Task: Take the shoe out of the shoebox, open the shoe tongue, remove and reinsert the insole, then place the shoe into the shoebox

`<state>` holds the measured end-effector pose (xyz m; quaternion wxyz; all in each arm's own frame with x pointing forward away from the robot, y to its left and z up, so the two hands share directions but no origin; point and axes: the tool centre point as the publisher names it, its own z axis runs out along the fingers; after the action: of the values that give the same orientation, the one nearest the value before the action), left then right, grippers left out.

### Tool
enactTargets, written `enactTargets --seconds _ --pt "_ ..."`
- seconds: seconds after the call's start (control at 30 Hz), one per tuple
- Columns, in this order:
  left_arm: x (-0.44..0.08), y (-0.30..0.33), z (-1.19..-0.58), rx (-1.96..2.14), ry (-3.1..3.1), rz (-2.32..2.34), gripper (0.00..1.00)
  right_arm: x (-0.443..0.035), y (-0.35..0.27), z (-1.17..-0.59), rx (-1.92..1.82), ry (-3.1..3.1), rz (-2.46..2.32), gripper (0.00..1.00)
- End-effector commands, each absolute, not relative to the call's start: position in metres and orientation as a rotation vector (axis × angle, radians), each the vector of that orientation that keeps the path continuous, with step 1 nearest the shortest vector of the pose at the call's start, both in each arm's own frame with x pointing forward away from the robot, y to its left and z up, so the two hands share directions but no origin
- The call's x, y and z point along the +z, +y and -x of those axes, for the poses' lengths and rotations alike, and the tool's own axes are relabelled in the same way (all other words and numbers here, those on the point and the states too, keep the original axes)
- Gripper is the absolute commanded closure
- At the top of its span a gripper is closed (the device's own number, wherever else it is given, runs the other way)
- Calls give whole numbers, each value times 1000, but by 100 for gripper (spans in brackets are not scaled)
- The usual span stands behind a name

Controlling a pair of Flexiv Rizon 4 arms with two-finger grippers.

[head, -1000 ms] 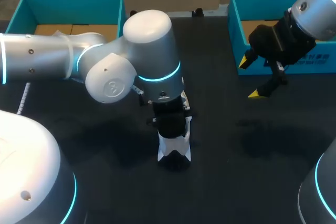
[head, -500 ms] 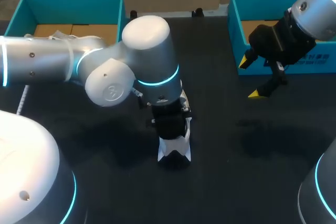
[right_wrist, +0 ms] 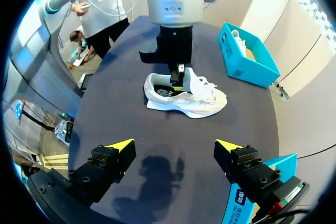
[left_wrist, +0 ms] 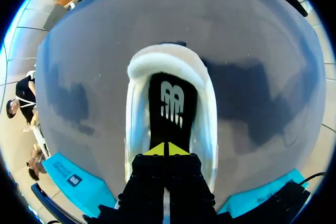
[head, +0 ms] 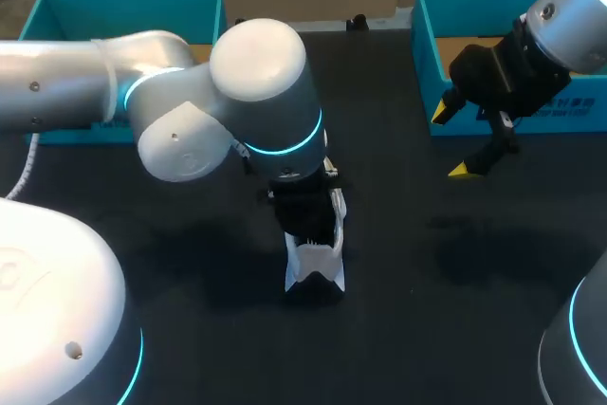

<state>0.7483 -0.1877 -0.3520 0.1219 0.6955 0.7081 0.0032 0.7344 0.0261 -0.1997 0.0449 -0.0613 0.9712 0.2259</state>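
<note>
A white shoe (head: 314, 268) lies on the dark table near the middle, heel toward the front edge. In the left wrist view its opening (left_wrist: 173, 66) shows a black insole (left_wrist: 171, 103) lying inside. My left gripper (head: 308, 225) points straight down into the shoe. Its yellow tips (left_wrist: 167, 149) are shut together against the insole, and I cannot tell if they pinch it. My right gripper (head: 450, 141) hangs open above the table at the right, in front of a teal box, holding nothing. From there the shoe (right_wrist: 194, 98) lies ahead of the right gripper (right_wrist: 175, 145), with the left gripper (right_wrist: 178, 77) standing in it.
A teal shoebox (head: 123, 2) stands at the back left, partly behind my left arm. Another teal box (head: 425, 40) stands at the back right, close behind the right gripper. Bare dark table lies around the shoe.
My left arm's elbow and upper links have swung toward the back left, while its gripper stays in the shoe. The shoe has barely shifted. The right arm has not moved.
</note>
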Motion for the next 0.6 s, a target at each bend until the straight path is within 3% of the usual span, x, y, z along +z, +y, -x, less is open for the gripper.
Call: enactTargets --seconds 0.03,0.23,0.3,0.33,0.4,0.47,0.6 --pt "-339 -183 -749 71 2052 -1993 100 -201 27 -735 687 2968 186 0" --pt "-338 -181 -754 112 2064 -1960 99 -201 27 -735 687 2968 186 0" --pt "-339 -182 -753 119 2069 -1968 58 -201 27 -735 687 2968 186 0" --pt "-339 -182 -753 120 2069 -1970 50 -201 27 -735 687 2968 186 0" --pt "-339 -182 -751 121 2073 -1976 9 -201 27 -735 687 2968 186 0" --pt "-338 -182 -750 117 2078 -1979 0 -201 27 -735 687 2968 186 0" --pt "-336 -181 -748 125 2105 -1979 0 -201 27 -735 687 2968 186 0"
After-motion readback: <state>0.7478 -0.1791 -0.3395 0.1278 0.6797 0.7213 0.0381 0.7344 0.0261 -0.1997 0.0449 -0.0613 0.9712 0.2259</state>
